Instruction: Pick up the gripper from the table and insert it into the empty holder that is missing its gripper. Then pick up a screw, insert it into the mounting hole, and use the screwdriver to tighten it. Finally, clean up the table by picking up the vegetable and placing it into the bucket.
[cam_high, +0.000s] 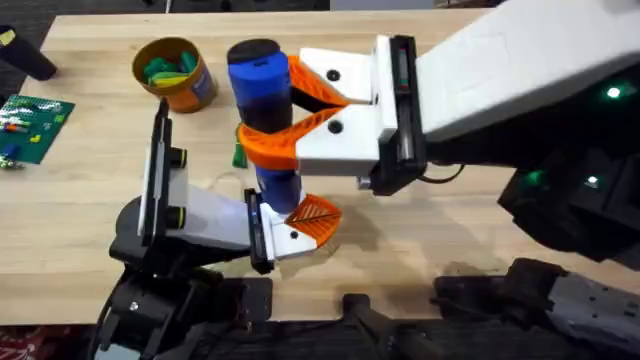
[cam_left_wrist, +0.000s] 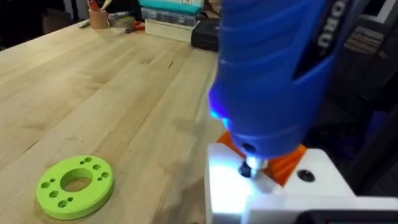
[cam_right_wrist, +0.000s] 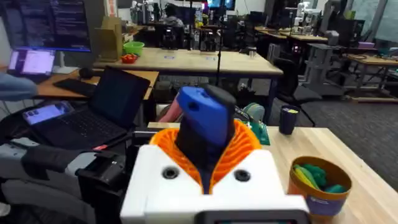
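My right gripper (cam_high: 264, 112) is shut on the blue screwdriver (cam_high: 258, 70), its orange jaws clamped around the body (cam_right_wrist: 202, 121). The screwdriver stands upright with its tip (cam_left_wrist: 246, 169) pressed onto the white holder (cam_left_wrist: 267, 193) at the end of my left arm. The orange ribbed gripper (cam_high: 316, 216) sits in that holder (cam_high: 285, 235). The screw is hidden under the tip. The orange bucket (cam_high: 176, 72) stands at the far left with green and yellow pieces inside (cam_right_wrist: 314, 175). I cannot tell whether the vegetable is among them.
A flat green studded plate (cam_high: 32, 125) lies at the left edge of the table (cam_high: 480, 220). A bright green ring with holes (cam_left_wrist: 75, 185) rests on the wood close to the holder. My right arm spans the table's right half.
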